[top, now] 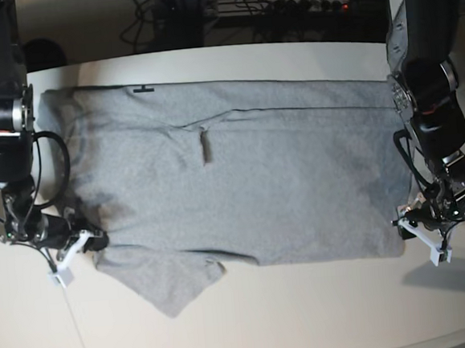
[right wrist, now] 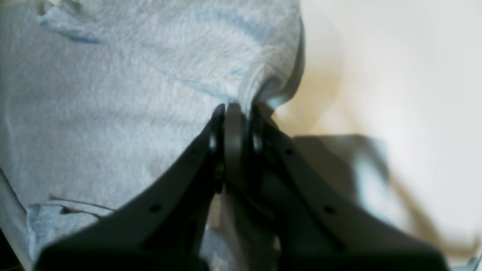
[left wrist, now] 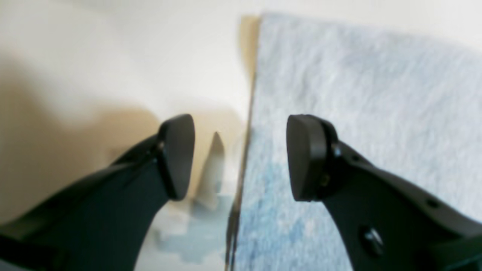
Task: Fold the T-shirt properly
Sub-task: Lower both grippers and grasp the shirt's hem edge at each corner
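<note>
Looking down from the base view, the T-shirt was spread flat across the pale tabletop, plain grey side up, with one short sleeve sticking out along the near edge. It took up most of the width between the two arms.

The right gripper had its jaws pinched together on a bunched bit of the shirt's edge; you could see the cloth puckering up into them in the right wrist view. The left gripper sat with its jaws apart, straddling the shirt's straight edge at the near corner on that side, one jaw over fabric and the other over bare tabletop, nothing gripped yet.

Handling-wise, my guess is this thing was light, soft and totally floppy, like any cotton tee. It would sag and drape the moment it got lifted, and it could slide out of a shallow pinch. Corners and hemmed edges looked like the best places to grab, since the doubled cloth gives the jaws more to bite on, and both ends would need lifting together to keep a fold line straight.

No readable writing anywhere. There was a small dark mark near the far edge, maybe a tag, but too tiny to make out. No lettering showed on the upward side.
</note>
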### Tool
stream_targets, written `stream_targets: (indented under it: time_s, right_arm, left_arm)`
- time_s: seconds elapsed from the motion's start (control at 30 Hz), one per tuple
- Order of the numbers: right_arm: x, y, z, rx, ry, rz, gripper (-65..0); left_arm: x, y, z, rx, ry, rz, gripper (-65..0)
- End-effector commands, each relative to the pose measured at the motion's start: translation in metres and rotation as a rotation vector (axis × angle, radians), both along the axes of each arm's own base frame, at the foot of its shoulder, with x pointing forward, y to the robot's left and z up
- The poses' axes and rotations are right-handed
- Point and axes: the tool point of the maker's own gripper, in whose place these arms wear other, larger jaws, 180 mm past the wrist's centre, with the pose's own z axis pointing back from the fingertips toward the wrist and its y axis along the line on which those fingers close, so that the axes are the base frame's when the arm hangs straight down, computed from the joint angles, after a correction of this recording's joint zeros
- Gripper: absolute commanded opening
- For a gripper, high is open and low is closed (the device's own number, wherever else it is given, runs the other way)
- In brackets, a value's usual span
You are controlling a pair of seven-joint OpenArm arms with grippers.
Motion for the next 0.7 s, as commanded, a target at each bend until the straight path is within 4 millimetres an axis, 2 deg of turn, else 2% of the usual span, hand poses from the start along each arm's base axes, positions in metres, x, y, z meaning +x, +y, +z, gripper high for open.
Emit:
stream_targets:
  time_s: [0.0,0.27,0.4,0.5,0.67]
  right_arm:
    - [0.014,-0.008,0.017,-0.016,-0.041,-0.007,-62.4]
    - [0.013,-0.015,0.017,-0.03,-0.037,-0.01,-62.5]
    - [0.008,-0.015,0.009,-0.09,-0.013,0.025,-62.5]
    - [0.006,-0.005,0.002,-0.118,0.002,0.059,-62.5]
    - [0.005,-0.004,0.001,-0.122,0.003,0.065,-62.7]
  left_arm:
    - [0.017,0.013,0.028,0.008,-0.081,0.024,-27.0]
    - [0.015,0.02,0.018,-0.025,-0.083,0.051,-27.0]
    - [0.015,0.019,0.017,-0.031,-0.085,0.052,-27.0]
    - [0.019,0.017,0.019,-0.03,-0.115,0.048,-27.0]
    - [0.022,0.008,0.016,-0.04,-0.124,0.037,-27.0]
